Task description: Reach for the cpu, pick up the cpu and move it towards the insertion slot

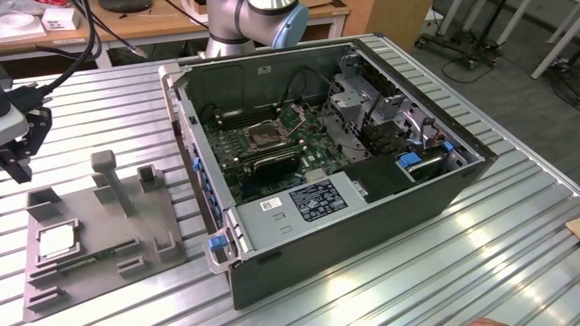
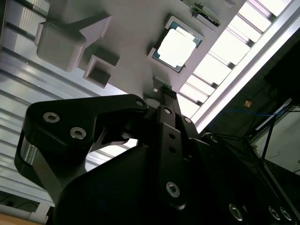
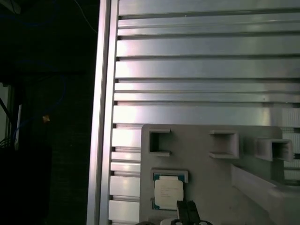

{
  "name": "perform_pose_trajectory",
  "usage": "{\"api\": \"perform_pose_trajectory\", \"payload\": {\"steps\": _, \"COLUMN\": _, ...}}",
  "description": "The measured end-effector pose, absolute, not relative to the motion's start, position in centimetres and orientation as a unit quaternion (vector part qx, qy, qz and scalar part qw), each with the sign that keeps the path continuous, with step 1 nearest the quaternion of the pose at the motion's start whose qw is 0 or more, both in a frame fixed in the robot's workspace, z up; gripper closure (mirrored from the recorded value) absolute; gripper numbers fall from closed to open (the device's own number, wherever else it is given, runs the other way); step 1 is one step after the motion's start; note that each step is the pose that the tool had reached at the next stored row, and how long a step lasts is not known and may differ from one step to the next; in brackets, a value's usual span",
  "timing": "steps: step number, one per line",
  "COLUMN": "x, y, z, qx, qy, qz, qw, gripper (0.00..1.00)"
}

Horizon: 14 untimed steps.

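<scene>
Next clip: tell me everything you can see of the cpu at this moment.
The cpu is a small, flat, square chip with a shiny pale metal top and a thin greenish border. It lies flat, top up, in a framed recess of the grey tray, near a narrow green circuit strip. Nothing grips or touches it from above. The gripper hangs apart from it, raised off the tray.
</scene>
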State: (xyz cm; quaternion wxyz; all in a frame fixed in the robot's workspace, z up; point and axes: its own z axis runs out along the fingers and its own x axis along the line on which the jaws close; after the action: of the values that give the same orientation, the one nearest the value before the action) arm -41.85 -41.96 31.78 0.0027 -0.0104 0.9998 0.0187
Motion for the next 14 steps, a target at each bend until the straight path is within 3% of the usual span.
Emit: {"api": "perform_pose_trajectory", "payload": {"steps": 14, "x": -41.86, "y": -41.99, "z": 31.35, "qx": -0.01, "qy": 1.0, "qz": 0.019, "qw": 0.003, "gripper": 0.89}}
